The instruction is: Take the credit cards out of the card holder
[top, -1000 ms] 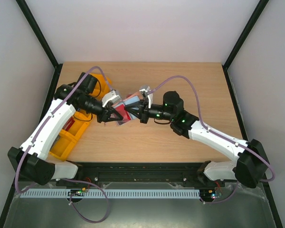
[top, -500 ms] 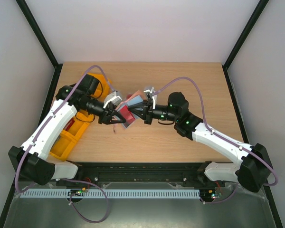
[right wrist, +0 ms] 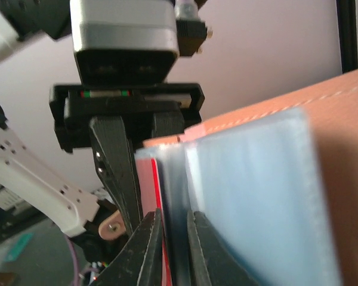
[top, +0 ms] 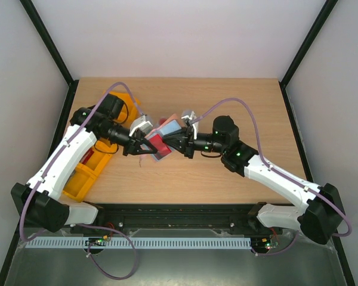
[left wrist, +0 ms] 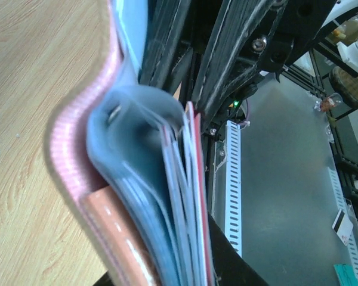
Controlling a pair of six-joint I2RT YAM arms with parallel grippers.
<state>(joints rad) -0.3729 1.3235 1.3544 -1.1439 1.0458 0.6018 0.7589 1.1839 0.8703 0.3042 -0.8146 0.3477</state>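
Over the wooden table [top: 227, 101], well in from the orange bins [top: 83, 179] at its left edge, the card holder [top: 161, 145] is held lifted between the two arms. It is clamped at one side by the left gripper [top: 147, 146], whose jaws are closed on the reddish-brown cover and the inner leaves together; from the other side it is met by the right gripper [top: 176, 140], which is pinched narrowly on a pale grey-blue inner leaf. But for a red one whose broad face shows, the credit cards [left wrist: 194, 190] are seen only as thin edges packed in the pockets (none is out yet); whether a card lies inside the right pinch cannot be told.

The chief risk is judged to be a pull on the plastic leaf alone; the pocket would be stretched or torn, and the cards left where they are. Should the left clamp bear on the cards themselves, they would be pinned; the holder could then be dragged from that grasp and dropped on the table. A card drawn only half out at an angle could be bent, or let slip from so narrow a pinch.
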